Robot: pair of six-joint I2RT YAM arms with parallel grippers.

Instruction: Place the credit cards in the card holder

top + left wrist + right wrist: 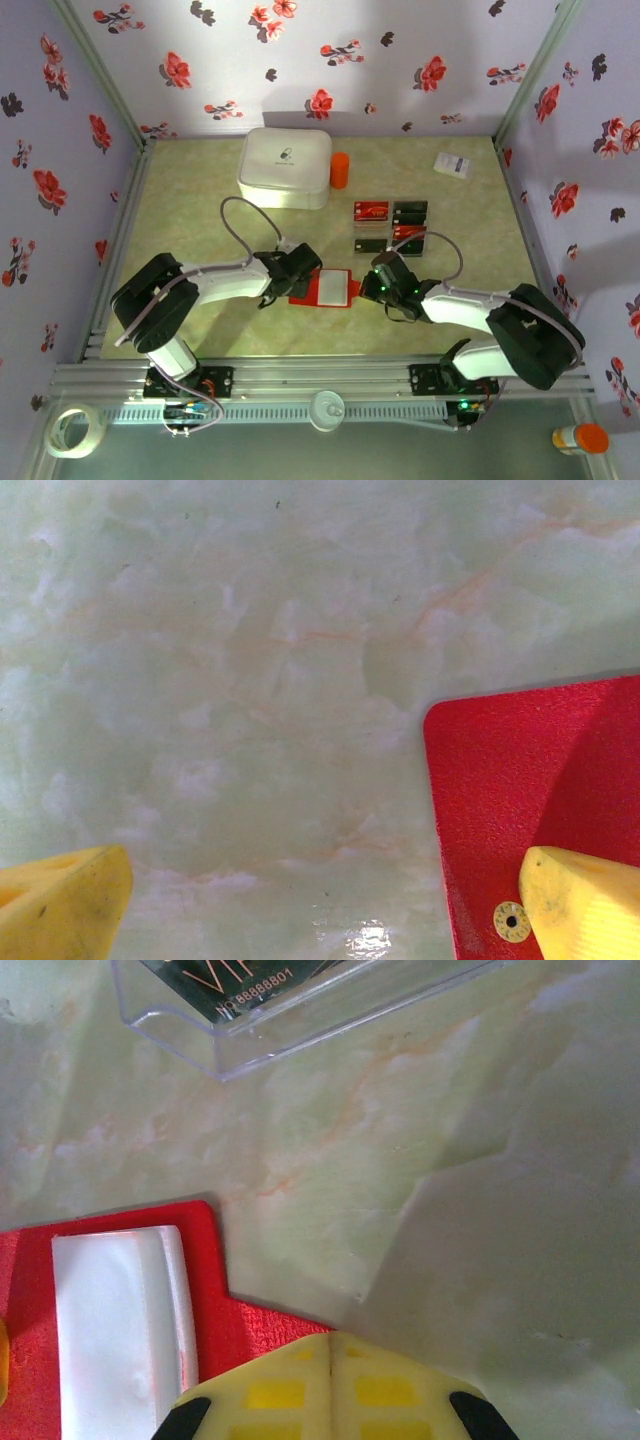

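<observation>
Card holder (333,288) lies open on table (200,220) between both tools. Credit cards (371,211) sit just beyond it, apparently none loaded yet. Left tool (320,912) spread wide, one finger over the holder's corner. Right tool (330,1385) closed on the holder's right edge.

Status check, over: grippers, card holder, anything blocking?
Left gripper open, one finger over card holder. Right gripper shut at its right edge. Holder lies open; credit cards on table beyond it. White box stands well behind.

Pale lilac walls (400,30) printed with red and dark flowers are enclosing a green marbled table (200,190); light is glinting off it.
</observation>
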